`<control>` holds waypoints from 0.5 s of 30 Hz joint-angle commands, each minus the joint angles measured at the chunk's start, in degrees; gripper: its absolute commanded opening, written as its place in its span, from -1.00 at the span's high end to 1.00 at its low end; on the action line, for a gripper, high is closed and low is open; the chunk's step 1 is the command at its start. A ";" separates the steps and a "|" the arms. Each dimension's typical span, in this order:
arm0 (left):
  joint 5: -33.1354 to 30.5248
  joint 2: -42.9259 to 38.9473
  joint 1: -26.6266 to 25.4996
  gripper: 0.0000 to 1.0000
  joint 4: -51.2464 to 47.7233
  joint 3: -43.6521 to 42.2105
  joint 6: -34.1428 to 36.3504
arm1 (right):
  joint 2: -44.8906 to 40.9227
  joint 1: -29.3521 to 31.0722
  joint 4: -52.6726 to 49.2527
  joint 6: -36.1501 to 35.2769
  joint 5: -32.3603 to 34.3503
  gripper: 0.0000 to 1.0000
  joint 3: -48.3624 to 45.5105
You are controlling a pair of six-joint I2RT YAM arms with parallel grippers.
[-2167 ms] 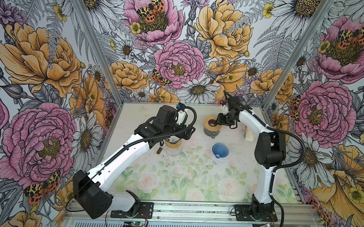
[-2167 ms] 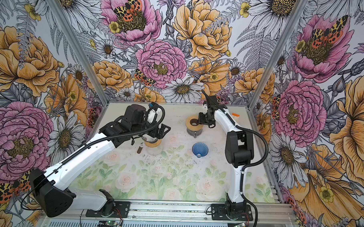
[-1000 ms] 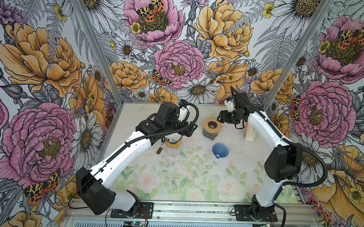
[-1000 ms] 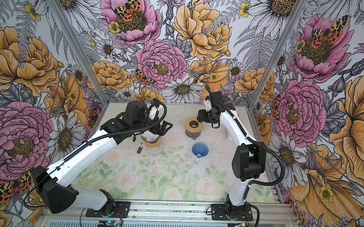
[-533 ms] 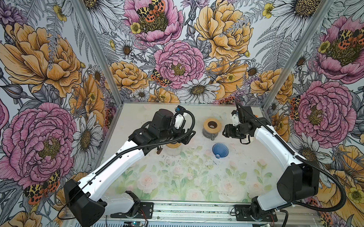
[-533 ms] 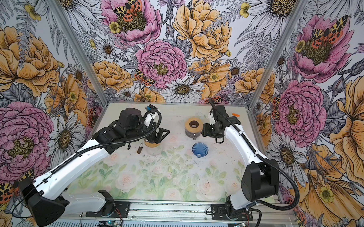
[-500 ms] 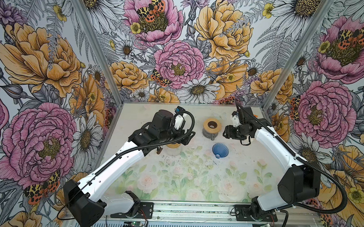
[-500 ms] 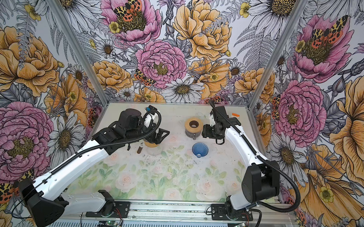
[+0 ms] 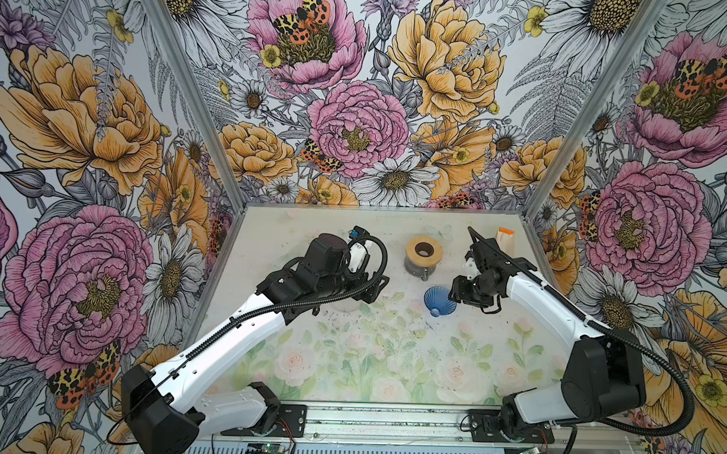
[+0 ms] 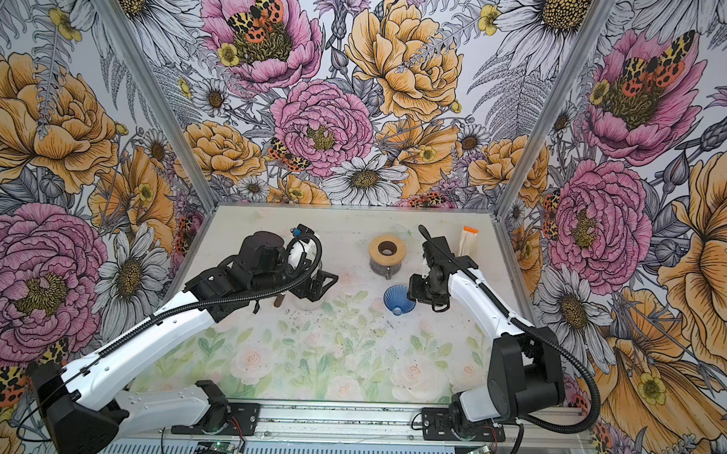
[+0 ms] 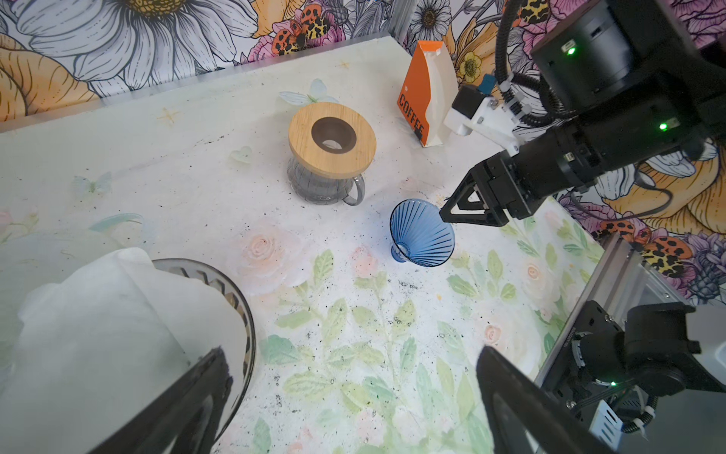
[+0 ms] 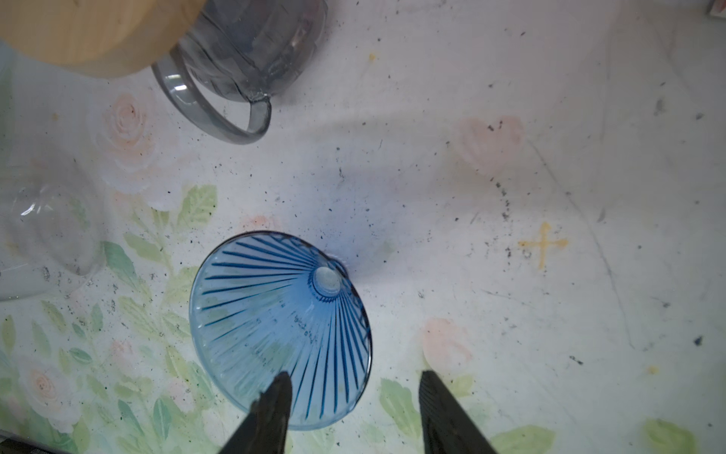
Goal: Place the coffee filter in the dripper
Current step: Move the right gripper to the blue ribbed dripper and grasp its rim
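The dripper [image 9: 439,300] [image 10: 399,298] is a blue ribbed glass cone lying on its side on the table. My right gripper [image 12: 353,375] [image 9: 451,291] is open, and its two jaws straddle the dripper's [image 12: 281,330] rim, one over the cone's mouth and one outside it. The coffee filter [image 11: 98,322] is white folded paper standing in a clear glass holder [image 11: 235,298], right beside one finger of my left gripper [image 11: 349,361]. That gripper [image 10: 322,282] is wide open and holds nothing. In both top views the left wrist hides the filter.
A glass server with a round wooden lid [image 9: 423,249] [image 11: 332,137] stands just behind the dripper. An orange and white coffee bag [image 9: 505,237] [image 11: 428,94] stands at the back right corner. Dark coffee grounds speckle the floral table surface [image 9: 369,361].
My right arm has swung from beside the server forward to the dripper, with its jaws narrowing around the rim. My left arm has drawn back a little.
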 commanded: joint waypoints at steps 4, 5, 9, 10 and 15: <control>-0.73 -0.04 -0.44 -0.98 1.72 -0.71 -0.87 | 2.93 0.89 4.94 1.92 -2.30 0.06 -1.44; -0.65 0.23 -0.48 -0.98 1.79 -0.66 -0.73 | 3.44 1.11 5.32 2.09 -2.40 0.08 -1.57; -0.70 0.38 -0.53 -0.98 1.76 -0.73 -0.66 | 4.52 1.71 6.71 2.55 -2.38 0.15 -2.00; -0.74 0.54 -0.53 -0.98 1.76 -0.65 -0.61 | 4.82 1.80 6.94 2.64 -2.31 0.17 -2.07; -0.34 1.21 -0.53 -0.97 1.74 -0.51 -0.87 | 6.55 1.89 7.91 3.26 -2.05 0.30 -2.28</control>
